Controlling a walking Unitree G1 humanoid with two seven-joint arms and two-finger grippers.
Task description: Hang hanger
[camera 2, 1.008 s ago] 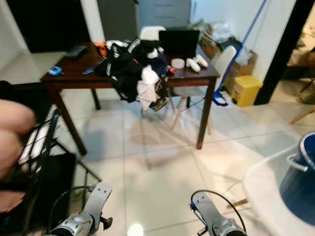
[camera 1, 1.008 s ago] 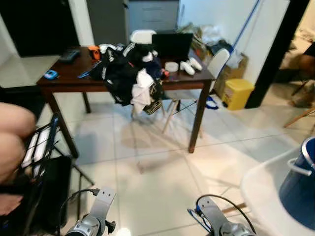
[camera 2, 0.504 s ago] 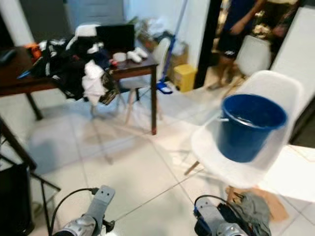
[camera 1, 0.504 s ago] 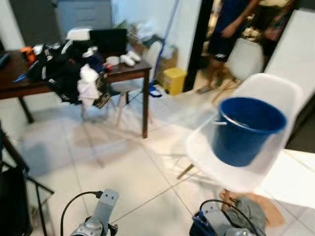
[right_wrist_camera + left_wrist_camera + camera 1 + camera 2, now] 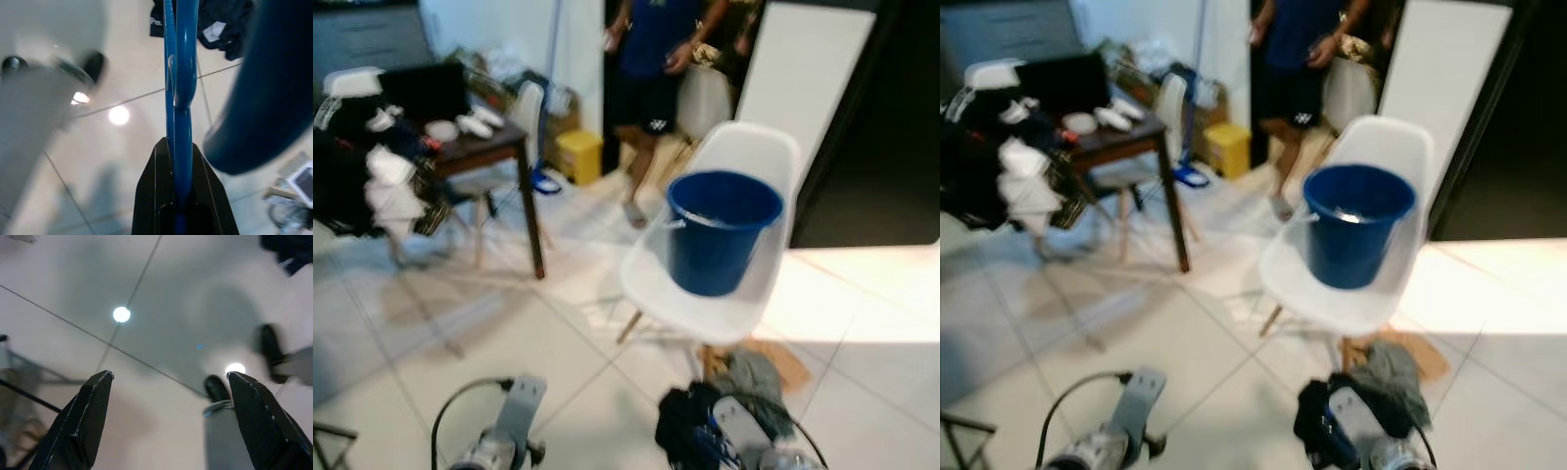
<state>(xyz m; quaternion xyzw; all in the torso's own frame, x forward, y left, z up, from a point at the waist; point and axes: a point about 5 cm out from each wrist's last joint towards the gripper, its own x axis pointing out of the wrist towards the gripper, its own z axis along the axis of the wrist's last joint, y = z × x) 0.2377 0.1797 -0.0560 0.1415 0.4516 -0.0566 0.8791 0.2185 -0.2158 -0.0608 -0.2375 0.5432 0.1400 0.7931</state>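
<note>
My right gripper is shut on a blue plastic hanger, whose thin blue bars run straight out from between the black fingers, above pale floor tiles. The right arm hangs low at the bottom of the eye views, beside dark clothes on the floor. My left gripper is open, with only bare tile between its two black fingers. The left arm also hangs low. I can make out no rail or rack for the hanger.
A white chair holding a blue bucket stands just ahead. A heap of clothes lies at its foot. A dark table piled with clothes is at the left. A person stands in the doorway behind.
The view has swung to the right: the table slid to the left edge and the chair with the bucket came to the middle. Both arms hang as before.
</note>
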